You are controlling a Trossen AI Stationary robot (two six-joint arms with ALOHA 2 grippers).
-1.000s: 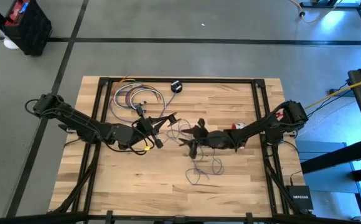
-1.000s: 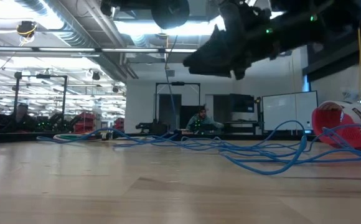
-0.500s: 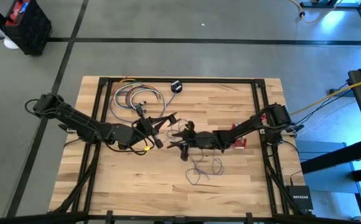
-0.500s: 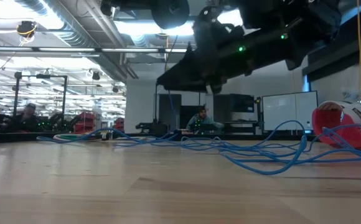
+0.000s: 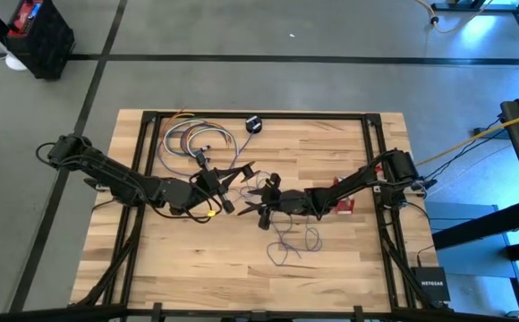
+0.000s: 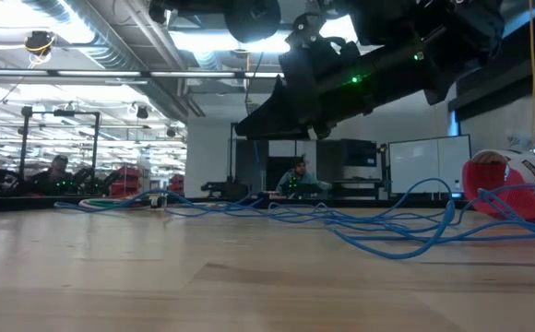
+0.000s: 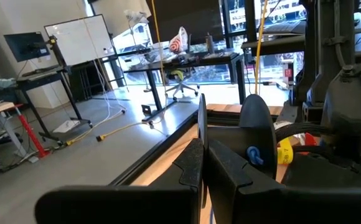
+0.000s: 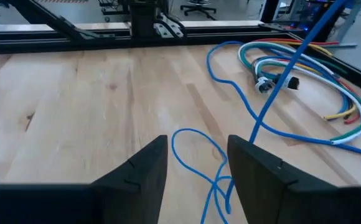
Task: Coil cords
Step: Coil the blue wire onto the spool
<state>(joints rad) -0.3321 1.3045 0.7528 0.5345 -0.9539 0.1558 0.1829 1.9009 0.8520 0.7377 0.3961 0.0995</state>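
The thin bluish-purple cord (image 5: 288,240) lies in loose loops on the wooden table, and one strand (image 8: 300,48) of it rises taut off the table. Its black puck (image 5: 254,123) rests near the far edge. My left gripper (image 5: 244,169) is raised over the table's middle, pointing level and shut on the cord's black spool. My right gripper (image 5: 258,200) is open just right of it, low over the table. In the right wrist view its fingers stand on either side of the cord's loops (image 8: 199,152). The red-and-white bundle (image 5: 342,193) lies partly under my right arm. My left gripper (image 7: 202,149) pinches the spool's rim between its two shut fingers, which point level toward the table's right side. From the gripper the strand (image 6: 246,92) runs down taut to the loops on the table.
A coil of coloured cables (image 5: 192,139) lies at the far left of the table. Black frame rails (image 5: 259,115) run along the table's edges. In the low view a person (image 6: 295,177) sits in the room beyond the table.
My right gripper has moved toward the table's left side and down, coming close to my left gripper and over the cord's loops. The left gripper and the raised strand have stayed still.
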